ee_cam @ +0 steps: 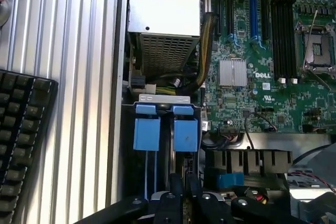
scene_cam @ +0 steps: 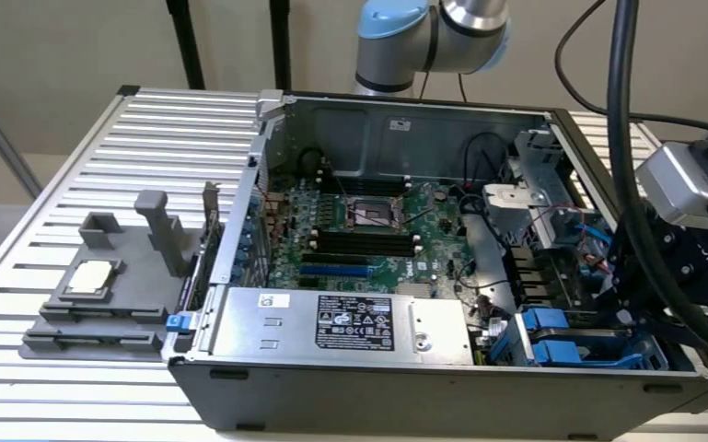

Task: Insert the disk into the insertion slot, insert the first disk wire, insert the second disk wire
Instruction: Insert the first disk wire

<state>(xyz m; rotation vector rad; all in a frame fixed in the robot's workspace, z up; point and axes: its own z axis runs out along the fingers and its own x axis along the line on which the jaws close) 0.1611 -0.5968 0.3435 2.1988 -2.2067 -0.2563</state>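
The bright blue plastic tabs point(ee_cam: 166, 134) of the drive bay stand side by side at the case's edge, and thin blue rails run from them toward my gripper point(ee_cam: 184, 184). In the exterior view the same blue tabs point(scene_cam: 560, 343) sit in the case's front corner on that view's right, under my black wrist assembly point(scene_cam: 685, 267). My two dark fingertips point(ee_cam: 175, 183) stand close together over the dark gap between the rails. What lies between them I cannot make out. The silver-grey disk with its white label is hidden. No loose disk wire can be picked out.
The grey power-supply box point(scene_cam: 342, 322) lies along the case's front wall beside the bay. The green motherboard point(scene_cam: 366, 230) fills the case floor. A silver cage point(scene_cam: 538, 166) stands at the back right. A grey fixture point(scene_cam: 108, 295) sits outside the case, and a black keyboard point(ee_cam: 21, 140) lies on the slatted table.
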